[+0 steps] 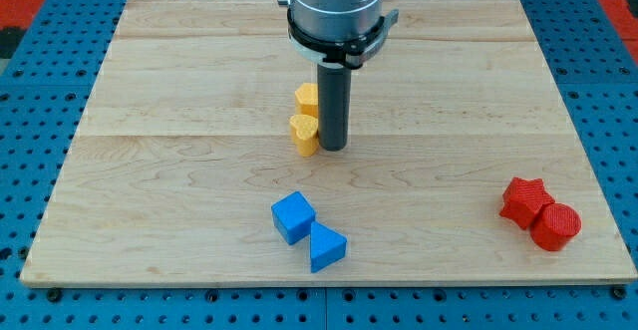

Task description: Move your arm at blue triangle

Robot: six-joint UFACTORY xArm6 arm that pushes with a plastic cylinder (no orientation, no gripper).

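Observation:
The blue triangle (pixel 326 247) lies near the view's bottom, just right of centre, touching a blue cube (pixel 293 216) on its upper left. My tip (pixel 332 149) stands on the board near the centre, well above the blue triangle in the view. It is right beside a yellow heart-shaped block (pixel 303 134), on that block's right. A second yellow block (pixel 307 98) sits just above the heart, partly hidden by the rod.
A red star block (pixel 524 199) and a red cylinder (pixel 555 225) sit together at the view's lower right. The wooden board (pixel 150 121) lies on a blue perforated table (pixel 30 91).

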